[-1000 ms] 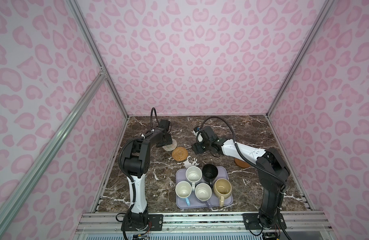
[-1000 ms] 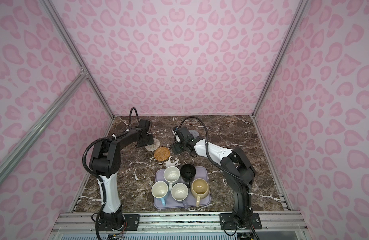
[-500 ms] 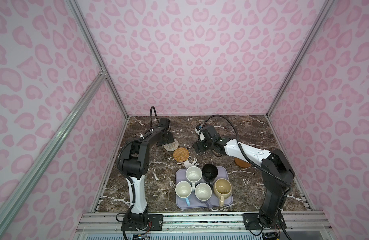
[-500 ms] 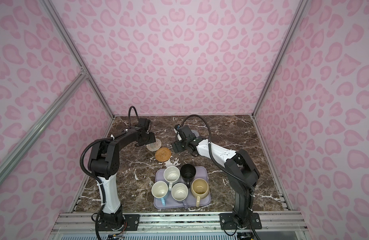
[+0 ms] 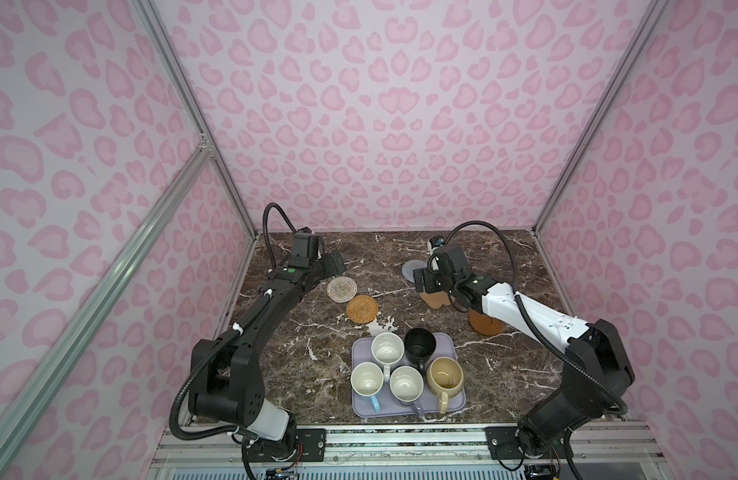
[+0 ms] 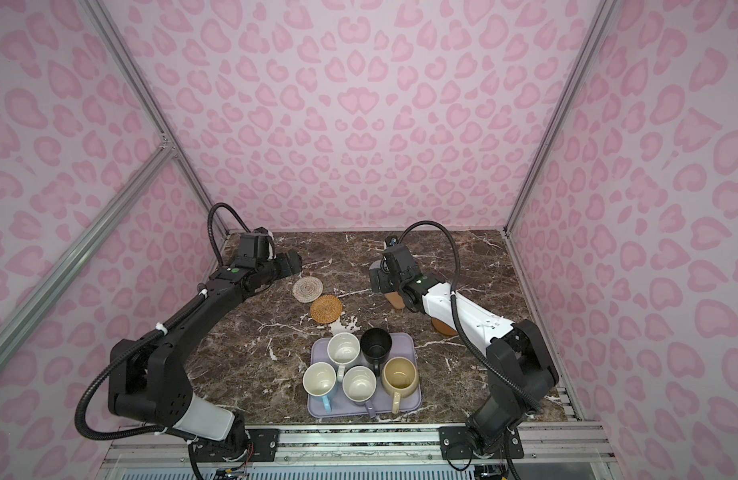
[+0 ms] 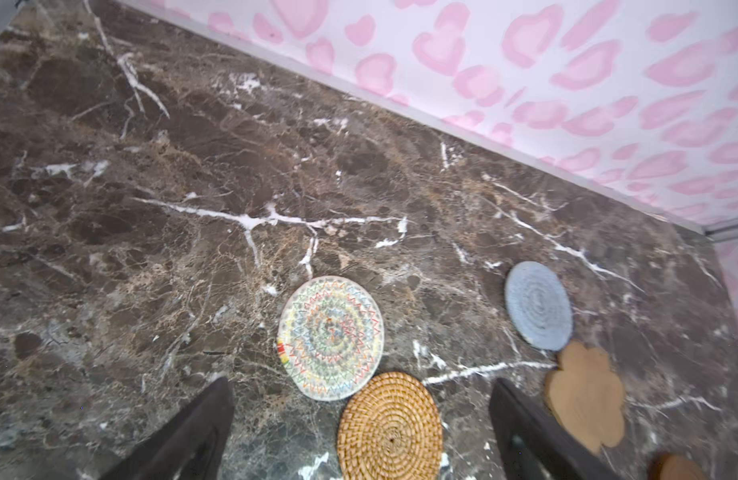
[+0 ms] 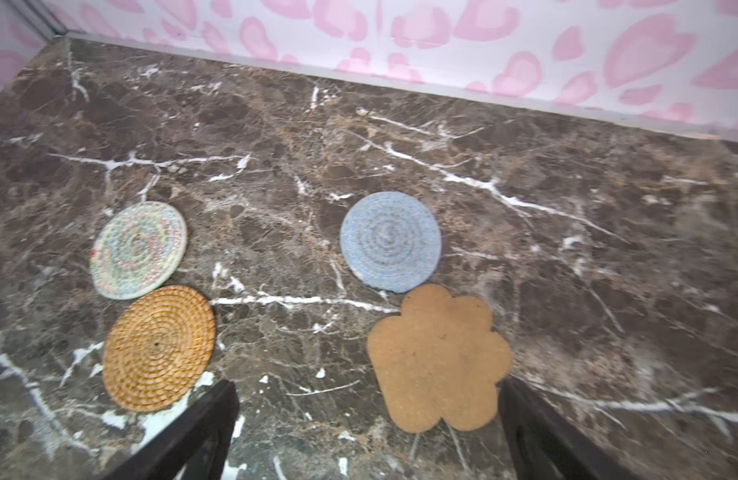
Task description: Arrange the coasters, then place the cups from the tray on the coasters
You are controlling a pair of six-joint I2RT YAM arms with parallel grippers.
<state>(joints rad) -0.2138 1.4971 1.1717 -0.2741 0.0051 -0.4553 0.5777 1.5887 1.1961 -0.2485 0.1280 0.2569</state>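
Five coasters lie on the marble. The white woven one point(image 5: 341, 289) touches the orange rattan one point(image 5: 362, 308); the grey-blue one point(image 5: 413, 270) sits beside the tan flower point(image 5: 436, 298), and the brown disc point(image 5: 486, 323) is partly under the right arm. My left gripper point(image 5: 333, 264) hovers open just behind the white coaster point(image 7: 330, 336) and holds nothing. My right gripper point(image 5: 425, 284) is open above the tan flower point(image 8: 438, 357), also empty. The lavender tray point(image 5: 452, 409) at the front carries the cups: white point(image 5: 387, 348), black point(image 5: 419, 344), light blue point(image 5: 367, 378), lavender-grey point(image 5: 406, 381), beige point(image 5: 444, 373).
Pink patterned walls close in the table at the back and both sides point(image 5: 392, 166). Bare marble point(image 5: 301, 365) lies left of the tray, and more lies along the back wall point(image 8: 400, 124). A metal rail point(image 5: 400, 436) runs along the front edge.
My left gripper has opened wide and drawn back off the white coaster, which stays on the marble. My right gripper has shifted slightly rightward and opened a little more.
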